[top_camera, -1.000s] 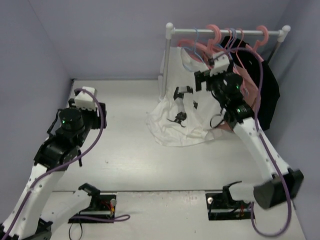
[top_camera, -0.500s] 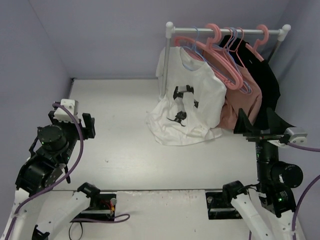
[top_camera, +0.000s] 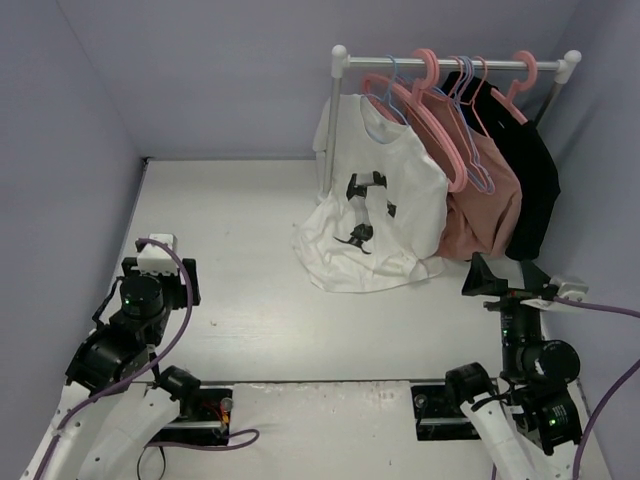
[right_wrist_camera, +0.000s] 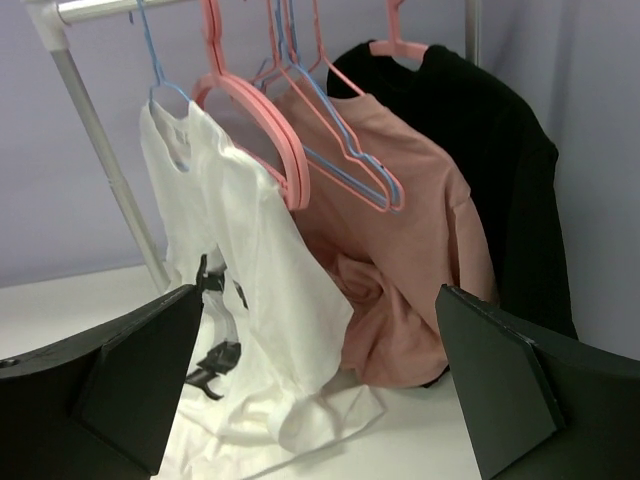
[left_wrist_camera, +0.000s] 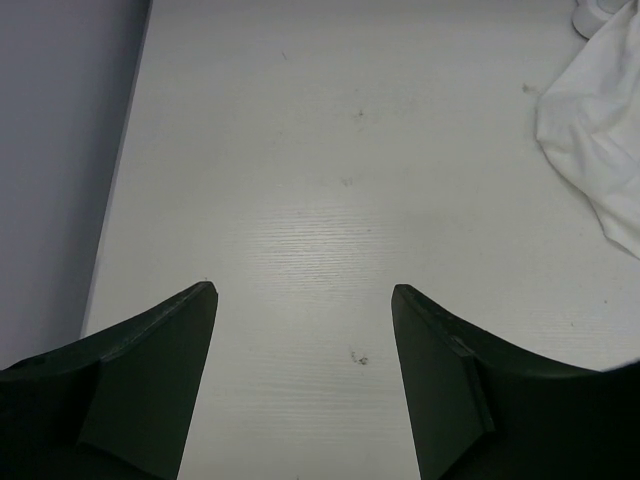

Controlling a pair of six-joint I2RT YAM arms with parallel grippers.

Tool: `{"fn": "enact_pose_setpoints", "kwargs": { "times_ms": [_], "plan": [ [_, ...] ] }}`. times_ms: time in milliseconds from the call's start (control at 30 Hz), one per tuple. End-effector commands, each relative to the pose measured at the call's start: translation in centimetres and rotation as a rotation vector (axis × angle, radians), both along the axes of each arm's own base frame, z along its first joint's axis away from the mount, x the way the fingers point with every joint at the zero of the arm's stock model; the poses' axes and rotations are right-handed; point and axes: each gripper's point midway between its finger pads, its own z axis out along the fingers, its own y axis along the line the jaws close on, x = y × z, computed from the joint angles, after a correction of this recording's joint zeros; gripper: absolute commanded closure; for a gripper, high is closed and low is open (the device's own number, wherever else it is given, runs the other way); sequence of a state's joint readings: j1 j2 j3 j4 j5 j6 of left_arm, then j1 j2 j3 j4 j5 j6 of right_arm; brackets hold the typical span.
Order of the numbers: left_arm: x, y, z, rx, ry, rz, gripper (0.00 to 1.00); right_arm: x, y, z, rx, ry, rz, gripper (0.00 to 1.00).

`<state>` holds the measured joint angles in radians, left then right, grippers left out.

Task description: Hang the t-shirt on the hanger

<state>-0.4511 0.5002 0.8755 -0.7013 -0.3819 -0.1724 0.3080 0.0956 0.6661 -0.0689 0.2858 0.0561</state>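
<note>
White t-shirt (top_camera: 400,190) hangs at the left end of the rail (top_camera: 450,62), its collar around the light-blue hanger (top_camera: 391,80), whose hook goes over the rail just beside the rack post (top_camera: 327,130). The lower part of the shirt lies crumpled on the table (top_camera: 250,220), and the hem spreads toward the left. To the right on the same rail are pink hangers (top_camera: 440,130), a dusty-pink top (top_camera: 480,200) touching the shirt's sleeve, and a black garment (top_camera: 525,180) close to the right wall. A wide strip of bare tabletop runs from the left wall (top_camera: 70,150) to the hem. The left gripper (left_wrist_camera: 303,292) is well above the left side of the table, close to the left wall, with its jaws spread and only tabletop between them. The shirt is well apart from it, and only the hem shows at the right edge of its wrist view. The right gripper (top_camera: 508,280) is near the front-right, below the hanging clothes and apart from them. Its jaws are wide and hold nothing, and they point toward the shirt and the pink top.
</note>
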Motion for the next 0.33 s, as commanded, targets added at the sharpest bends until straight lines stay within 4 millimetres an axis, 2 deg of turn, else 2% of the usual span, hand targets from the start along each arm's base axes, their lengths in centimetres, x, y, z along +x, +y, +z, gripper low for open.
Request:
{"fn": "enact_pose_setpoints", "kwargs": {
  "times_ms": [0, 100, 300],
  "plan": [
    [0.37, 0.8, 1.82, -0.063, -0.117, 0.068, 0.34, 0.11, -0.24, 0.35, 0.027, -0.03, -0.015, 0.0],
    [0.24, 1.39, 2.06, -0.056, -0.144, 0.092, 0.34, 0.1, -0.31, 0.14, 0.028, -0.029, -0.018, 0.0],
    [0.54, 0.85, 1.44, -0.054, -0.121, 0.071, 0.34, 0.63, 0.36, -0.06, 0.021, -0.009, 0.009, 0.0]
  ]
}}
